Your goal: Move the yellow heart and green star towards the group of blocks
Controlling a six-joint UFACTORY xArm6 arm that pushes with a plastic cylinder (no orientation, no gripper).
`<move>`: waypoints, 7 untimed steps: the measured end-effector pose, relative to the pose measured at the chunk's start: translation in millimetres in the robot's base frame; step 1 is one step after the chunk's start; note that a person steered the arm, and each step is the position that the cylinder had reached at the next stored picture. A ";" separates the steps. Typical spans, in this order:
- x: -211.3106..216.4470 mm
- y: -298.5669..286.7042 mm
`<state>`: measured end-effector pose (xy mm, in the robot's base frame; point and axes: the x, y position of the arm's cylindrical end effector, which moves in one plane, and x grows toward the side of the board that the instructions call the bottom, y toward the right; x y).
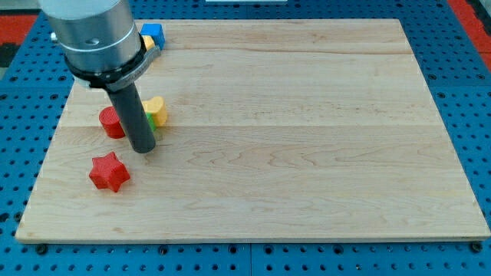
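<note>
My tip (142, 150) rests on the board at the view's left. The yellow heart (156, 106) lies just to the upper right of the rod. Only a sliver of the green star (159, 120) shows beside the rod, under the heart; the rod hides the rest. The group at the top left is mostly covered by the arm: only a blue cube (154, 33) shows clearly.
A red cylinder (112, 123) lies just left of the rod. A red star (109, 172) lies below and left of my tip. The wooden board (307, 153) sits on a blue pegboard table, its left edge near the red blocks.
</note>
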<state>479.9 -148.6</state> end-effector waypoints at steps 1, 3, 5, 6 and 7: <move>-25.2 -5.1; -102.2 -32.3; -95.8 -4.3; -49.7 2.2; -30.3 36.6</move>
<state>449.7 -112.0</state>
